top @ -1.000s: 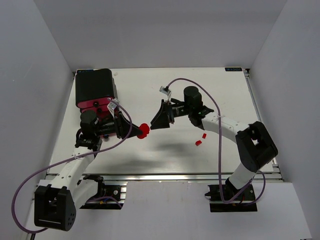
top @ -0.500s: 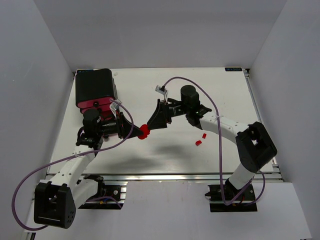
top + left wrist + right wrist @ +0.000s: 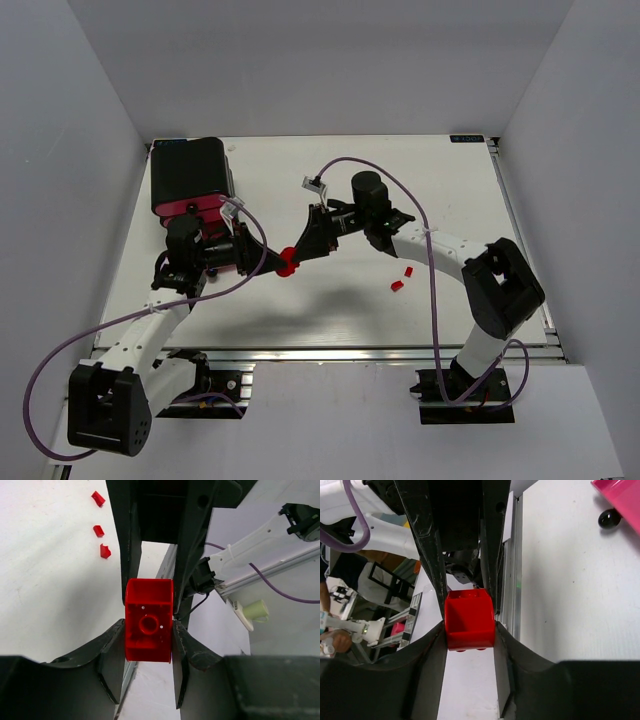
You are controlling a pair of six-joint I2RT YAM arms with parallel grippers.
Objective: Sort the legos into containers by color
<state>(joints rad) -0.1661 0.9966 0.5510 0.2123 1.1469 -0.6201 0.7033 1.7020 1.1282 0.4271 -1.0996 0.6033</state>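
The red brick (image 3: pixel 288 261) is hanging in the air above the table (image 3: pixel 300 180), between the two arms and well clear of the containers. The left gripper (image 3: pixel 274 260) is pinching it by its side walls, and the left wrist view is showing both fingers flat against the red plastic. The right gripper (image 3: pixel 300 252) is coming at it from the opposite side. In the right wrist view its fingers are lying along both flanks of the brick and seem to be touching, though how firmly they are pressing is hard to judge from that angle. So both claws are gripping one piece, in what is looking like a handover. A few loose red legos (image 3: pixel 397 286) are lying on the table near the right arm, well apart from the black housing (image 3: pixel 190 175) at the far left. A pink drawer (image 3: pixel 196 208) is sticking out at its front, partly behind the left arm. No green or lime pieces are showing on the table, so those colours are probably sorted already. The drawer contents are not visible, however. The red pieces are what is remaining.
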